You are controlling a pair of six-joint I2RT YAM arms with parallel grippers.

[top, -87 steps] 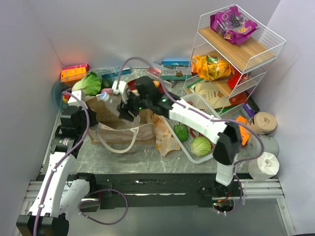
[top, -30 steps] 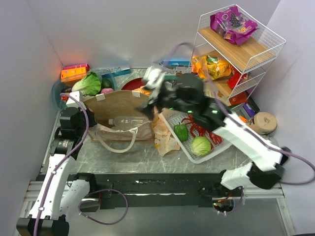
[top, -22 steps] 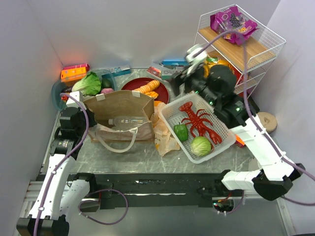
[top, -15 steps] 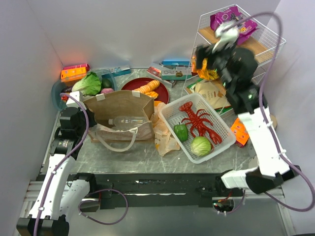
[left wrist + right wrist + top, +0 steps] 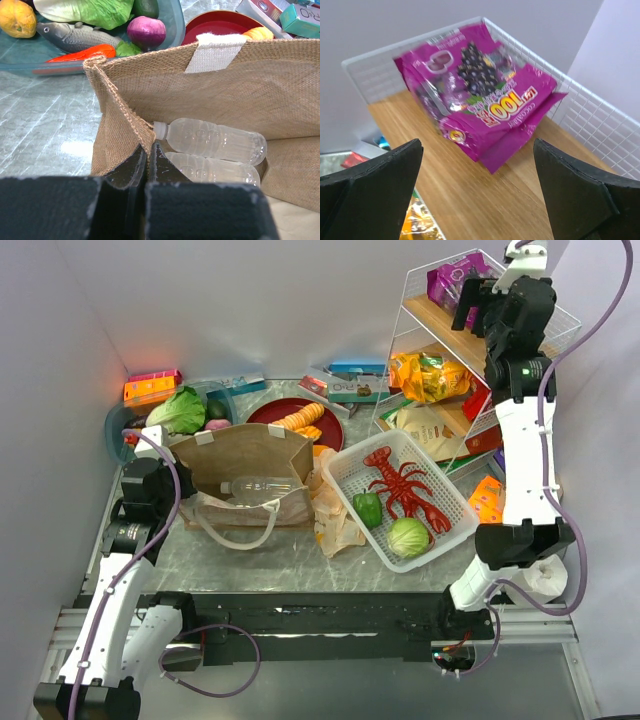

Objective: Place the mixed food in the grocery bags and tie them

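top wooden shelf [image 5: 470, 200]: purple snack packet [image 5: 480, 110]; table [image 5: 300, 552]: brown bag [image 5: 250, 452], white basket [image 5: 448, 502]

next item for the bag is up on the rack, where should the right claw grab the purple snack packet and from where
Take the purple snack packet by its flat near seam, the edge facing the open right claw. Come from the open front, low over the wooden shelf: wire walls close off the back and side, and the puffy middle may slip.

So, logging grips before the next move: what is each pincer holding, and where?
Left pincer pinches the brown woven bag by its top rim. Right pincer holds nothing, open before the purple snack packet.
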